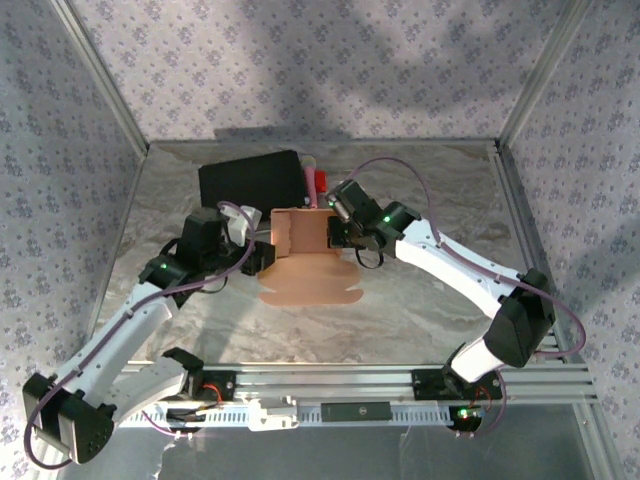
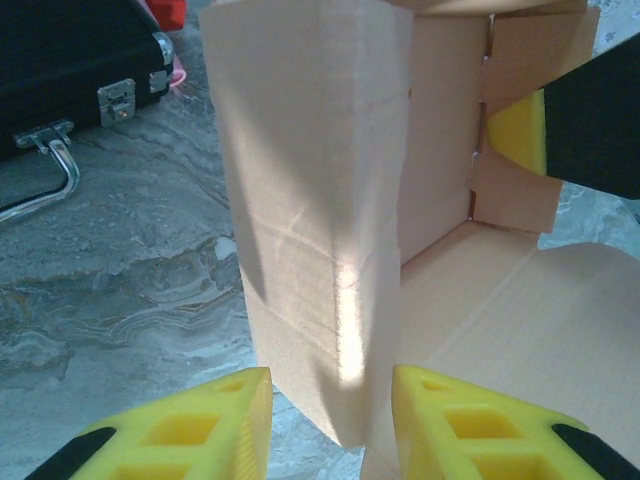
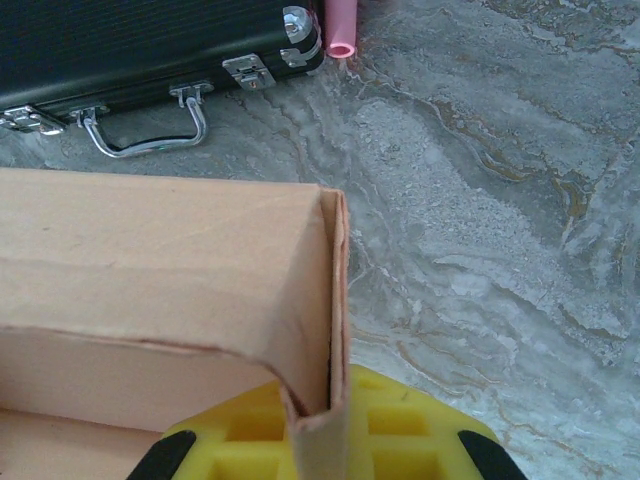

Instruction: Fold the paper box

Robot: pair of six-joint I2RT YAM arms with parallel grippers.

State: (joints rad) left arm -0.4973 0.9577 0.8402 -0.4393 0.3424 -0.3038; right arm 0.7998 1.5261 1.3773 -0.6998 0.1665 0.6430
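The paper box [image 1: 305,262] is light tan cardboard in mid-table, its rear walls raised and a flat rounded flap lying toward the arms. My left gripper [image 1: 262,255] is at the box's left side. In the left wrist view its yellow fingers [image 2: 232,425] stand open on either side of a raised side wall [image 2: 310,200], with a gap at the left finger. My right gripper [image 1: 335,232] is at the box's right side. In the right wrist view it [image 3: 325,425] is shut on the doubled right wall [image 3: 335,300] at the corner.
A black case [image 1: 250,180] with metal latches and a handle [image 3: 150,130] lies just behind the box. A pink tube [image 3: 342,25] and a red item [image 1: 318,183] lie by its right end. Aluminium frame rails border the marbled table [image 1: 450,200].
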